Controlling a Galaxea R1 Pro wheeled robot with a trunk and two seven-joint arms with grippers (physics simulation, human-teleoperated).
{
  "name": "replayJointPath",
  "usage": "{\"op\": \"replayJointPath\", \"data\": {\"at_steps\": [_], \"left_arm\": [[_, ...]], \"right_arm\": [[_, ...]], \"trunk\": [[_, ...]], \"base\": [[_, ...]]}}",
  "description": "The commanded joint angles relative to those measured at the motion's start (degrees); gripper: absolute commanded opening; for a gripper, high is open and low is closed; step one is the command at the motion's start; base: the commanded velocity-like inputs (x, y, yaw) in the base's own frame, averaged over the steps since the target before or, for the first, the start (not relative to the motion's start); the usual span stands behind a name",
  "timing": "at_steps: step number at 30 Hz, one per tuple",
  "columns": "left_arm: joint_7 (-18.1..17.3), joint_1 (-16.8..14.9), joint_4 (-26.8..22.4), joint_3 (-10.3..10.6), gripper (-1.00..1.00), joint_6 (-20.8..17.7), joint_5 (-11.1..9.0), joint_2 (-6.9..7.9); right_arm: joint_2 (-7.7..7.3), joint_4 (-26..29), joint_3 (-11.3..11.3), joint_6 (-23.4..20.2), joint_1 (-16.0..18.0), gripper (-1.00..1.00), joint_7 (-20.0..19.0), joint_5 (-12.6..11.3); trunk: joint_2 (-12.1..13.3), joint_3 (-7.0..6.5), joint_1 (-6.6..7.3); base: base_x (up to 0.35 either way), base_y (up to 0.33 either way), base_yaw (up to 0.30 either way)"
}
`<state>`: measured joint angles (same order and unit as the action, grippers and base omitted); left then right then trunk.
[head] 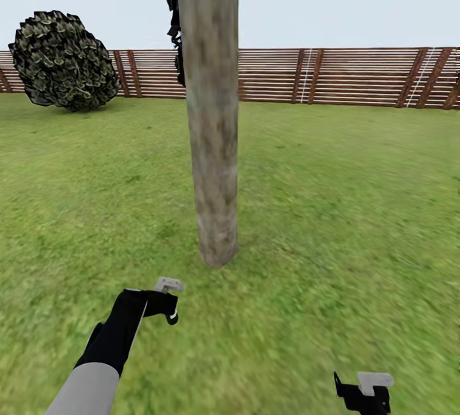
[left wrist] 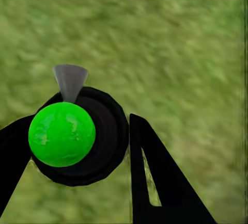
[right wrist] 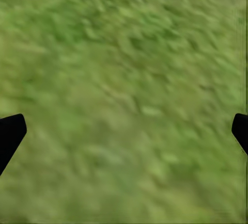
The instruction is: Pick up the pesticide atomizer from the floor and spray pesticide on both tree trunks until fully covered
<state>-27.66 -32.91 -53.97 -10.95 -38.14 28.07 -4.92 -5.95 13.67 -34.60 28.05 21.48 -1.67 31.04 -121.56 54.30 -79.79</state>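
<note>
Left hand (head: 167,305): atomizer (left wrist: 72,131) nozzle trunkward (head: 211,108)

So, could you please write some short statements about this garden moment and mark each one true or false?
1. The left gripper is shut on the pesticide atomizer. True.
2. The right gripper holds a second sprayer. False: it is open, with grass between its fingers.
3. The tree trunk stands ahead of both arms. True.
4. A stone wall encloses the lawn. False: a wooden slat fence does.
</note>
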Motion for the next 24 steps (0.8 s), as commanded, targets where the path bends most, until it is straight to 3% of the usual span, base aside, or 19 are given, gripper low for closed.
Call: {"op": "replayJointPath", "data": {"at_steps": [1, 7, 17, 24], "left_arm": [[-0.6, 0.1, 0.1, -0.2, -1.0, -0.1, 0.6, -0.18], [-0.6, 0.3, -1.3, -0.1, -1.0, 0.0, -1.0, -0.21], [-0.6, 0.4, -2.0, -0.9, -1.0, -0.1, -1.2, 0.18], [-0.6, 0.4, -2.0, -0.7, -1.0, -0.1, -1.2, 0.18]], "right_arm": [[0.05, -0.1, -0.5, 0.2, 0.1, 1.0, -0.2, 0.4], [0.53, -0.3, -0.5, 0.2, 0.1, 1.0, -0.2, 0.4], [0.5, -3.1, -0.5, 0.2, 0.1, 1.0, -0.2, 0.4], [0.5, -3.1, -0.5, 0.2, 0.1, 1.0, -0.2, 0.4]], "trunk": [[0.0, -0.01, -0.02], [0.0, -0.22, -0.02], [0.0, -0.24, -0.02], [0.0, -0.24, -0.02]], "base": [[0.281, -0.204, -0.166], [0.293, -0.181, -0.111], [0.308, -0.08, -0.005], [0.03, -0.246, 0.0]]}}
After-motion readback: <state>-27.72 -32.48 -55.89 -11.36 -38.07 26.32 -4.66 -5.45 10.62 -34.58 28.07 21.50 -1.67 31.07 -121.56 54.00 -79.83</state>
